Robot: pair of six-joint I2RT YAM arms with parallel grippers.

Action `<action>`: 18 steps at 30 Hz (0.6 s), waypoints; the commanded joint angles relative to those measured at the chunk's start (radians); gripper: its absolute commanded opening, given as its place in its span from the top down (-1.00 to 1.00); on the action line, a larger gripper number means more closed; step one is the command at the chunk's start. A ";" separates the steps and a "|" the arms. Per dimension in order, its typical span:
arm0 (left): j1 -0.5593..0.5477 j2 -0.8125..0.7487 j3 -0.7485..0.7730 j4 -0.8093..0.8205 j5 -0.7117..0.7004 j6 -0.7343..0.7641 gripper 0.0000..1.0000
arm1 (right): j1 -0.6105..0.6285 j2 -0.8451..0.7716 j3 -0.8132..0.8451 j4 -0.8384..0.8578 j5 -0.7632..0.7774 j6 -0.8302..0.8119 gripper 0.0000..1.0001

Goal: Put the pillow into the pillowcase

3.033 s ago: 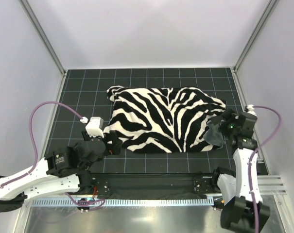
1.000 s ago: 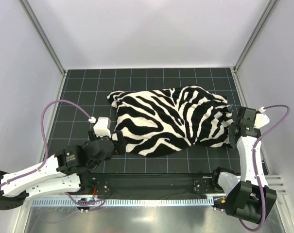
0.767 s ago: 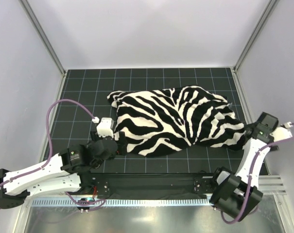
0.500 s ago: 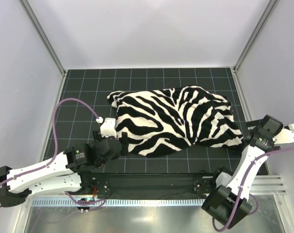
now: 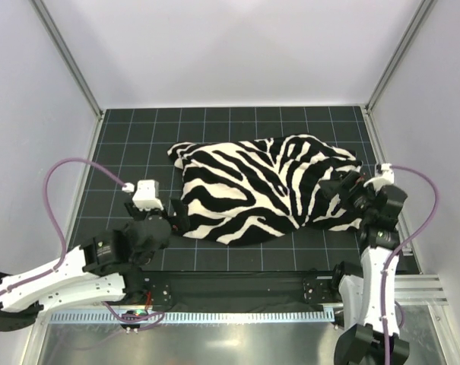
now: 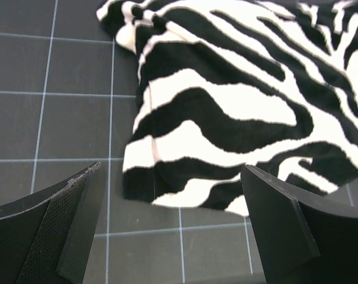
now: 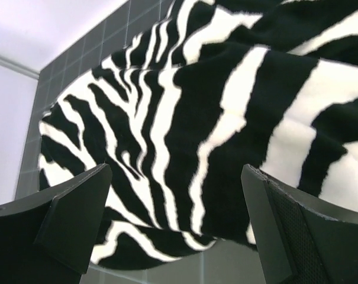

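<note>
The zebra-striped pillowcase lies near the middle of the dark table, which has thin pale lines that make squares. The striped side faces up. It looks puffy and bumpy, higher on the right part than on the left. The cream pillow cannot be seen in any view. The left tool is raised above the table, just beside the near left corner of the pillowcase. Its two black fingers are spread wide apart, and nothing is between them. From the left wrist camera, the corner of the striped cloth lies flat on the table just ahead of the gap. The right tool is at the right end of the pillowcase, and it points toward the left. Its jaws are spread wide too, and they hold nothing. From the right wrist camera, the striped cloth fills the view just in front of the open fingers, but whether they touch it is hard to tell. A purple cable loops up from the left arm, and another purple cable curves beside the right arm.
</note>
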 commanded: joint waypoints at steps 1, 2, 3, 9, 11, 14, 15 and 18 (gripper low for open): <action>0.003 -0.102 -0.137 0.160 -0.084 0.062 -0.99 | 0.012 -0.155 -0.166 0.171 -0.098 -0.036 -0.99; 0.003 -0.157 -0.170 0.194 -0.077 0.087 -0.99 | 0.012 -0.192 -0.200 0.205 -0.088 0.020 -0.99; 0.003 -0.180 -0.203 0.249 -0.063 0.105 -0.99 | 0.012 -0.234 -0.219 0.215 -0.097 0.021 -0.99; 0.003 -0.299 -0.360 0.376 -0.015 0.196 -1.00 | 0.014 -0.430 -0.314 0.229 -0.077 0.032 -0.99; 0.003 -0.325 -0.395 0.410 0.011 0.213 -1.00 | 0.014 -0.478 -0.362 0.253 -0.092 0.062 -0.99; 0.003 -0.336 -0.428 0.452 0.057 0.236 -0.99 | 0.014 -0.509 -0.399 0.310 -0.161 0.076 -0.99; 0.003 -0.334 -0.447 0.476 0.065 0.247 -0.99 | 0.014 -0.531 -0.399 0.305 -0.160 0.076 -0.99; 0.003 -0.319 -0.448 0.484 0.103 0.247 -0.99 | 0.014 -0.568 -0.408 0.295 -0.149 0.082 -0.99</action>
